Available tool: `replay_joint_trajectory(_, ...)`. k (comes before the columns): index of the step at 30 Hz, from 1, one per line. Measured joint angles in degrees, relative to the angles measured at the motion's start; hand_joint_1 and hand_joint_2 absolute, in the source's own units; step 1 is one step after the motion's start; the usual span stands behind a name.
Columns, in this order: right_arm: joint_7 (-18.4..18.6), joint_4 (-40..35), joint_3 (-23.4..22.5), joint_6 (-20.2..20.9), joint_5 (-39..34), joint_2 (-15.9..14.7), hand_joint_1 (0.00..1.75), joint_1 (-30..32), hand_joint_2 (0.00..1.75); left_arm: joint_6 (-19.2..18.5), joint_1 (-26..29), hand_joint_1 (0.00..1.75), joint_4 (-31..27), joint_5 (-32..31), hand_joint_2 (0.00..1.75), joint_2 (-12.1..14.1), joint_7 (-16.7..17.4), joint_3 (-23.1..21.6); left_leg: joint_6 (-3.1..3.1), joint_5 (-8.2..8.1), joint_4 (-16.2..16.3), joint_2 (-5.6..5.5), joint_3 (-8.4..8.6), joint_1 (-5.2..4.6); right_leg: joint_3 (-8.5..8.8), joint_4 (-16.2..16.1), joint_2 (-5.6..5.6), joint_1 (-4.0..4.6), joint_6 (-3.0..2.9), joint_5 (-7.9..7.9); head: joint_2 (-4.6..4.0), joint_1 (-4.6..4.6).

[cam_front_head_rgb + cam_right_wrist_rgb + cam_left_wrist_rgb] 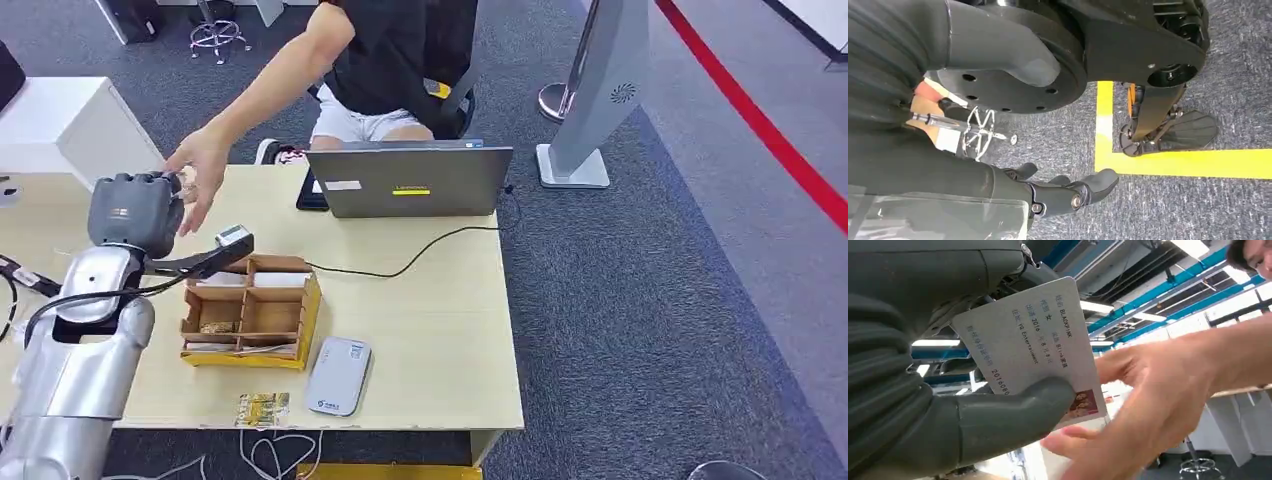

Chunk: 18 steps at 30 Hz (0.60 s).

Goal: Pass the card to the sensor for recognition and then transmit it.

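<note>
Left hand (948,390): raised over the far left part of the table (440,310), beyond the wooden organiser box (252,312); thumb and fingers pinch the card.
Card (1038,345): white, printed text and a small photo; held in the left hand, tilted.
Person's hand (200,170): reaches across the table to the left hand; in the left wrist view its fingers lie at the card's free edge.
Right hand (1068,192): hangs over the grey carpet near a yellow floor line; fingers loosely extended, holding nothing.
Sensor (338,375): flat grey-white unit, just beside the box, towards the table's near edge.
Laptop (410,180): beyond the box, at the far edge.
</note>
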Motion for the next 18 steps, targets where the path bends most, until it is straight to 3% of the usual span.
replay_joint_trajectory(13, 0.66, 0.00, 0.00, 0.00, 0.24, 0.00, 0.00, 0.03, 1.75, 0.83, -0.38, 1.75, -1.46, 0.00, 1.75, 0.24, -0.35, 0.74, -0.02, -0.04, -0.01, 0.47, 0.00, 0.00, -0.19, 0.04, 0.57, 0.00, -0.04, 0.06, 0.00, 0.02)
replay_joint_trajectory(14, 0.63, 0.00, 0.00, 0.00, 0.24, 0.00, 0.00, 0.02, 1.75, 0.90, -0.38, 0.14, -1.57, 0.00, 1.75, 0.13, -0.50, 0.87, -0.02, -0.05, -0.01, 0.52, -0.01, 0.00, -0.22, 0.04, 0.62, 0.00, -0.04, 0.06, 0.00, -0.02)
replay_joint_trajectory(15, 0.61, 0.00, 0.00, 0.00, 0.26, 0.00, 0.00, 0.02, 1.75, 0.96, -0.36, 0.00, -1.70, 0.00, 1.75, 0.02, -0.83, 1.05, -0.08, -0.10, -0.02, 0.56, -0.01, 0.00, -0.24, 0.04, 0.67, 0.00, -0.04, 0.05, 0.00, 0.00)
replay_joint_trajectory(18, 0.55, 0.02, 0.00, 0.00, 0.26, 0.00, 0.00, 0.07, 1.75, 1.09, 0.83, 0.00, -3.51, 0.02, 1.75, -0.85, -3.42, 3.02, -0.13, -0.14, -0.04, 0.63, -0.02, 0.00, -0.35, 0.04, 0.73, 0.00, -0.05, 0.03, 0.00, -0.05)
